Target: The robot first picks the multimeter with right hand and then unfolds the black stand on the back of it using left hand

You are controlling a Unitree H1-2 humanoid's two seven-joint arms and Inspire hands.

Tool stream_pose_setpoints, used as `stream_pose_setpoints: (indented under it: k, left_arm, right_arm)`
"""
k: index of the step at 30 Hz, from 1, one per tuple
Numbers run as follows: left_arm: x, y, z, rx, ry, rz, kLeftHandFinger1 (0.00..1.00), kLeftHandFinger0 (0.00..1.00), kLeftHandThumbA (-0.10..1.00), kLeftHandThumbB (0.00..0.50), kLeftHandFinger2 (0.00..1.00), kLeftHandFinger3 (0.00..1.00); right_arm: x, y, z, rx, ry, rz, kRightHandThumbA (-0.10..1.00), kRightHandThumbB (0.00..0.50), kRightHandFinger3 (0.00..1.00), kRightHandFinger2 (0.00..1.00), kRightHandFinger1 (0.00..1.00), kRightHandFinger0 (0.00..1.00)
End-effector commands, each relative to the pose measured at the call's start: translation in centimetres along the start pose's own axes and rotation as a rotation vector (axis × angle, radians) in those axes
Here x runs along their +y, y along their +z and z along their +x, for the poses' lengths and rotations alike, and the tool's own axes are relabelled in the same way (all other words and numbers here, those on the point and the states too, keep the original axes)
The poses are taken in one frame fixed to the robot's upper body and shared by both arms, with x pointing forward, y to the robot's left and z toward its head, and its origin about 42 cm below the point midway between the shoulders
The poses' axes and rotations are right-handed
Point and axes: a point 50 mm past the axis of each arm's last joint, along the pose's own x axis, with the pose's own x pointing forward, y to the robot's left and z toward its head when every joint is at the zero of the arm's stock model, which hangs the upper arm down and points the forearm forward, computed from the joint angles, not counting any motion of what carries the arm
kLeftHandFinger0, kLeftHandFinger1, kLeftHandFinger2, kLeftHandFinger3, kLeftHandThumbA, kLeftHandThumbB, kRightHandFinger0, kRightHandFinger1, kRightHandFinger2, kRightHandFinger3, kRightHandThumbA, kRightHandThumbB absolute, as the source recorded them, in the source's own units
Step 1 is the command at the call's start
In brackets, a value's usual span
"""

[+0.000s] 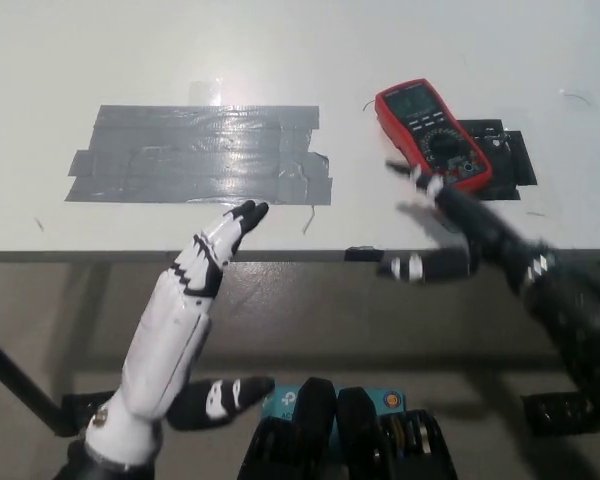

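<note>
The red multimeter (433, 138) lies face up on the white table (280, 50) at the right, partly on a patch of black tape (508, 160). Its back and the stand are hidden. My black right hand (460, 235) hangs open near the table's front edge, below the multimeter and apart from it, fingers spread and blurred. My white left hand (195, 290) reaches up at the lower left with fingers straight, its fingertips past the table's front edge, by the grey tape's near edge. It holds nothing.
A large patch of grey tape (200, 155) covers the table's middle left. A small black tape tab (363, 254) sits on the front edge. Below the edge, table legs and floor markers (90, 410) show.
</note>
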Motion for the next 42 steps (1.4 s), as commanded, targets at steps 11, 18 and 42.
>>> stream_pose_setpoints:
  k: [11, 18, 42]
  left_arm:
    - [0.0, -8.1, -5.5, 0.476, -0.050, -0.184, 1.00, 1.00, 1.00, 0.117, 1.00, 1.00]
    - [-1.4, -6.7, -10.5, 0.608, -0.115, -0.185, 1.00, 1.00, 1.00, 0.117, 1.00, 1.00]
    - [-2.3, -5.4, -14.3, 0.692, -0.162, -0.196, 1.00, 1.00, 1.00, 0.157, 1.00, 1.00]
  right_arm:
    - [3.9, 1.2, -10.7, -0.233, -0.520, 0.130, 0.95, 0.211, 1.00, 1.00, 1.00, 1.00]
    - [8.7, -2.1, -13.1, -0.107, -0.408, 0.191, 0.92, 0.232, 1.00, 1.00, 1.00, 1.00]
    - [12.1, -3.2, -15.6, -0.025, -0.347, 0.205, 0.86, 0.205, 1.00, 1.00, 1.00, 1.00]
